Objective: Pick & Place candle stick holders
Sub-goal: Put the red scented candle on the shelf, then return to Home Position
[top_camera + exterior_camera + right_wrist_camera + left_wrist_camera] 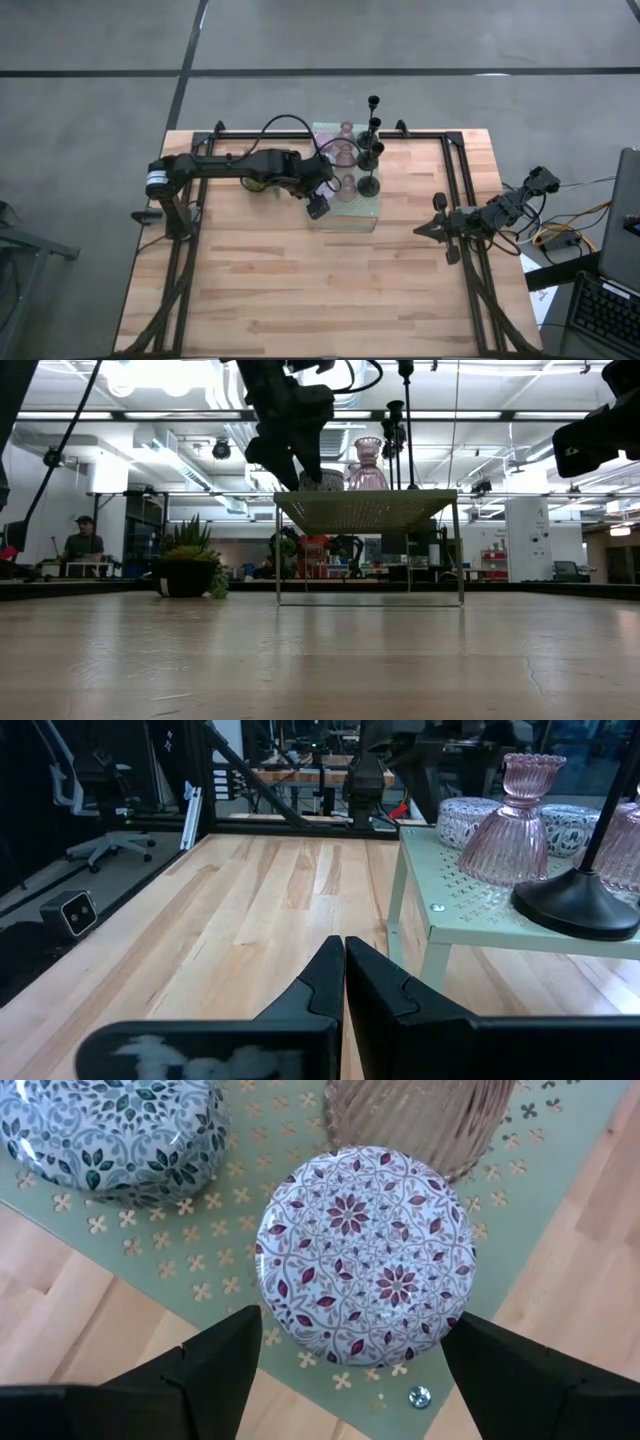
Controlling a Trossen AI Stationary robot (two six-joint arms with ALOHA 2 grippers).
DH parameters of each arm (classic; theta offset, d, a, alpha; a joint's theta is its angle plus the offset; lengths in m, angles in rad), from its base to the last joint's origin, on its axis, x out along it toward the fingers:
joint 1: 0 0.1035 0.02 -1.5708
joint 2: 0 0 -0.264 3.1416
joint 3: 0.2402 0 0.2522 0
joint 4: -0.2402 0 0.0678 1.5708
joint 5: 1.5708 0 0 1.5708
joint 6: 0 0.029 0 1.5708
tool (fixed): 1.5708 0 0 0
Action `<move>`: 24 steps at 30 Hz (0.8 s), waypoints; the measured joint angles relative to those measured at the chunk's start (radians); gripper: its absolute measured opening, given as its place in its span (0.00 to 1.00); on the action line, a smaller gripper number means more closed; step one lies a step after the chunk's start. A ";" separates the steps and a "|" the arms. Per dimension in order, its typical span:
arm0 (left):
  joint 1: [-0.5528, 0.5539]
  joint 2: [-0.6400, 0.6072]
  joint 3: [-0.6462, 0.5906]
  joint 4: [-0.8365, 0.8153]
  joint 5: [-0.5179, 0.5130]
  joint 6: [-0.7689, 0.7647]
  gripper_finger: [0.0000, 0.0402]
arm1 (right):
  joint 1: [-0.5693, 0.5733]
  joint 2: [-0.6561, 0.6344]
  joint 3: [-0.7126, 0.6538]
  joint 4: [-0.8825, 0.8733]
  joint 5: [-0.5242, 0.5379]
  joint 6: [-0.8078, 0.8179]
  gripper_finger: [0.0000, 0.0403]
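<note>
Left end effector (350,1370), spread, straddles a red-patterned round holder (367,1254) near the green perforated stand's edge (470,1320); right end effector (344,960) pressed together over bare desk (250,930).

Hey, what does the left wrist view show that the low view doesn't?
Only the left wrist view shows the red-patterned round holder lying between the open left claw fingers, and a blue-green patterned one beside it. Only the low view shows the potted plant. Both show the pale green perforated stand.
</note>
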 joint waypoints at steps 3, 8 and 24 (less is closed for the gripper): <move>0.000 -0.002 0.000 -0.020 0.000 0.001 0.76 | 0.000 0.000 0.000 0.000 0.000 0.000 0.02; -0.001 -0.009 -0.001 -0.066 -0.021 0.013 0.77 | 0.000 0.000 0.000 0.000 0.000 -0.004 0.02; -0.161 -0.101 -0.191 -0.049 -0.015 0.058 0.69 | 0.000 0.000 0.000 0.000 0.000 0.000 0.02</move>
